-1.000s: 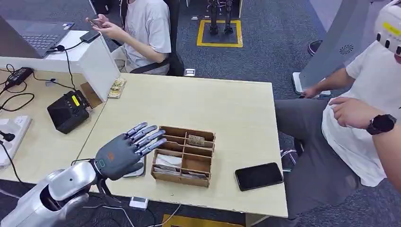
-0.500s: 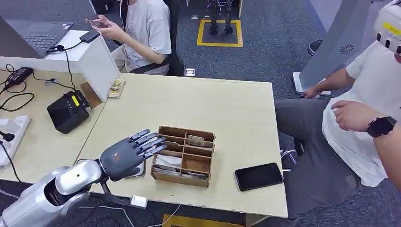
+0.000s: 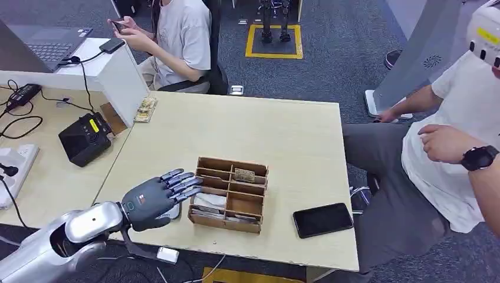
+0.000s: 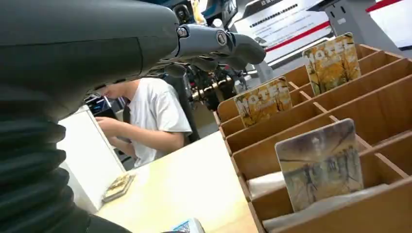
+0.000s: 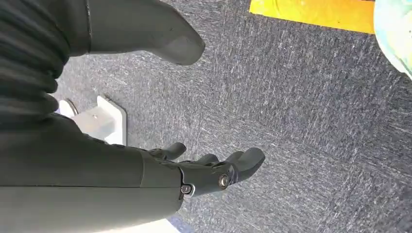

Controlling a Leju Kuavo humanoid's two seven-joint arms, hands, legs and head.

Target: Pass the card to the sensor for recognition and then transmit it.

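At the near edge of the pale table [image 3: 277, 127], in the head view, my left hand [image 3: 154, 198] hangs with fingers spread and nothing in it, fingertips just beside the wooden organiser [image 3: 229, 193]. Cards stand or lie in several of its compartments. The black sensor box [image 3: 84, 139] sits well apart on the neighbouring desk to the left. A dark phone [image 3: 322, 219] lies to the right of the organiser, and a person in a white shirt [image 3: 466, 141] sits at the table's far right side.

In the left wrist view, the closest card [image 4: 320, 170] leans upright in a near compartment, its top edge standing proud of the divider. Two more cards [image 4: 265, 101] behind it carry large pale letters that I read as "MOTEL"; the smaller print is too blurred to read. I judge these cards to be light, thin, stiff and smooth, so likely to slip. I would pinch the nearest one by its exposed top edge, thumb on one face and a finger on the other, and lift straight up so that it clears the wooden walls.

In the right wrist view, my right hand [image 5: 204, 170] hangs over grey carpet [image 5: 311, 107], fingers loosely apart and holding nothing.
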